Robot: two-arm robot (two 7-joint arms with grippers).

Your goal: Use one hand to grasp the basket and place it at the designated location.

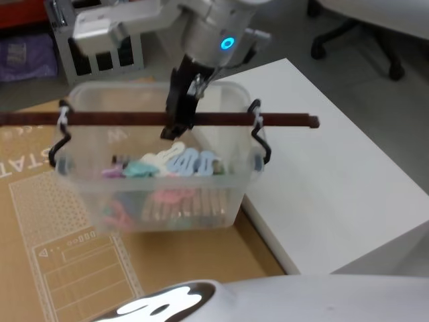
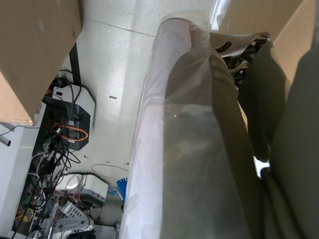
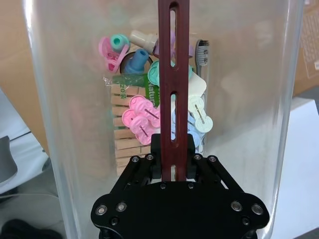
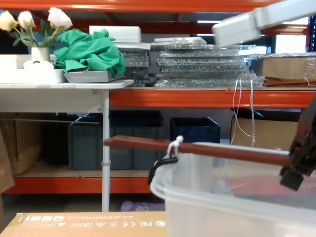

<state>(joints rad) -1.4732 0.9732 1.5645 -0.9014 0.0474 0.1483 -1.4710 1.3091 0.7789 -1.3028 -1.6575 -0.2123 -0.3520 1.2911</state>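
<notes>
Head view: high, looking down on right pincer (image 1: pixel 178 127) from above and behind; basket (image 1: pixel 151 204) below pincer, desk (image 1: pixel 335 174) to its right.
Chest view: low, level, facing shelves (image 4: pixel 197 91) beyond pincer.
Right wrist view: close behind pincer, looking along it into basket.
Left wrist view: close against pale, plastic-wrapped rounded surface, floor (image 2: pixel 114 74) past it.
Head, chest, right wrist share handle (image 1: pixel 100 119).

An orange steel shelving rack (image 4: pixel 197 97) ran across the back of the room, holding stacked clear plastic sheets (image 4: pixel 207 61) above and dark blue rigid crates (image 4: pixel 195 129) beside a brown cardboard box (image 4: pixel 266 133) below. Before it stood a white table (image 4: pixel 59 85) carrying a crumpled green cloth (image 4: pixel 91 49) and pale roses in a white vase (image 4: pixel 39 53). Nearer, a white rectangular tabletop (image 1: pixel 335 174) adjoined flat printed brown cardboard (image 1: pixel 60 255), and 1 black swivel-chair base (image 1: pixel 355 30) stood on the grey floor (image 1: pixel 375 100).
</notes>
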